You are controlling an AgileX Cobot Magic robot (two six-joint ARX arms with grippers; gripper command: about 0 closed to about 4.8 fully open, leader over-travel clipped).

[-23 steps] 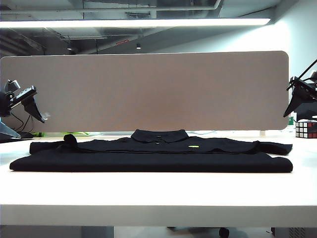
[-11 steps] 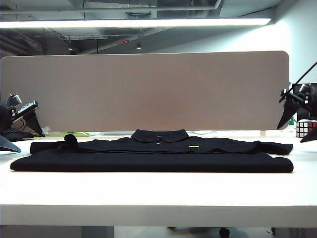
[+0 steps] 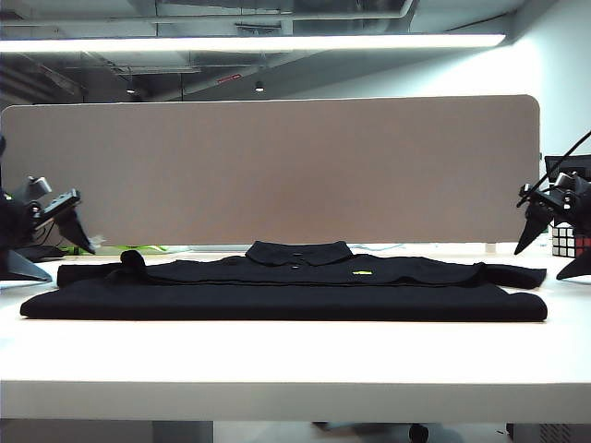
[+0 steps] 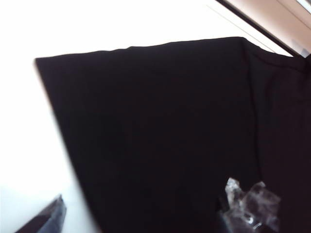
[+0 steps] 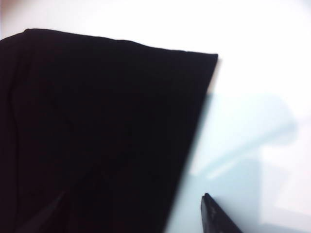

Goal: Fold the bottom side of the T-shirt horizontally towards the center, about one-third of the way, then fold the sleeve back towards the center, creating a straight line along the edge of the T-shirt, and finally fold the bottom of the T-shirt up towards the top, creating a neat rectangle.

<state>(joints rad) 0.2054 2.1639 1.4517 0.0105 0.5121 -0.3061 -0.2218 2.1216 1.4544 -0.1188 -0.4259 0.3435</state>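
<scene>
The black T-shirt point(image 3: 277, 288) lies flat across the white table, collar point(image 3: 297, 251) at the far side and a small yellow-green chest mark point(image 3: 361, 272). Its long straight bottom edge point(image 3: 277, 317) faces the camera. My left gripper point(image 3: 71, 265) hangs open just above the shirt's left end. In the left wrist view the left gripper point(image 4: 141, 223) straddles a shirt corner point(image 4: 146, 136), one finger point(image 4: 48, 221) over bare table. My right gripper point(image 3: 538, 265) hangs open by the shirt's right end. The right wrist view has the right gripper point(image 5: 131, 218) over the shirt's edge point(image 5: 97, 126).
A grey partition board point(image 3: 268, 166) stands behind the table. A cube toy point(image 3: 571, 242) sits at the far right, close behind the right gripper. The white table point(image 3: 277, 360) stretches bare in front of the shirt.
Both grippers have come down and inward from the sides toward the shirt's ends. The shirt has not moved.
</scene>
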